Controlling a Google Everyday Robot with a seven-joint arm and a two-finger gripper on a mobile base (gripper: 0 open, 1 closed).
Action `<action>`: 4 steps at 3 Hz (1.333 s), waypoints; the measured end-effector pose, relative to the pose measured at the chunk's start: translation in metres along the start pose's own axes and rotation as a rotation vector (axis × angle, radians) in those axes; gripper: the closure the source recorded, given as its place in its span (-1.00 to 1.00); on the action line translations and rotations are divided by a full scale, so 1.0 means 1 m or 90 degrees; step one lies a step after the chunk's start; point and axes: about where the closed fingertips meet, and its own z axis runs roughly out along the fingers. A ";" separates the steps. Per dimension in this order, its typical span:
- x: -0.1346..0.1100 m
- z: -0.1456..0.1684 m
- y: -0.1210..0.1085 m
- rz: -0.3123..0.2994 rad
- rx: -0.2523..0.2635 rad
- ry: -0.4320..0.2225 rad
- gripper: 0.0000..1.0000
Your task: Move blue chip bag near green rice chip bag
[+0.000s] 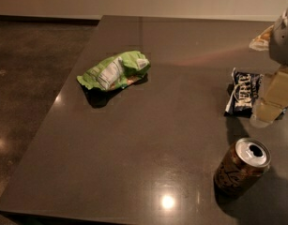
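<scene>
Left, rice chip bag (114, 71) — right, end effector (269, 108) at chip bag (243, 93), can (242, 165) nearer.

There's the arm (283, 36) at the far right edge of the view, its grey upper segment cut off by the frame. Below it the pale tool (268, 104) hangs angled down and to the left, tip lowest, partly out of view.

Dim warm light on my feed, round glare spot low on the table (134, 139), dark shadows under the green rice chip bag (113, 71) and can (242, 165), gripper (264, 115) pale at right edge.
</scene>
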 end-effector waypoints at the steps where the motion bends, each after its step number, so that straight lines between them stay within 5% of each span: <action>1: 0.000 0.000 0.000 0.000 0.000 0.000 -1.00; 4: 0.017 0.060 -0.102 0.092 0.023 0.031 -1.00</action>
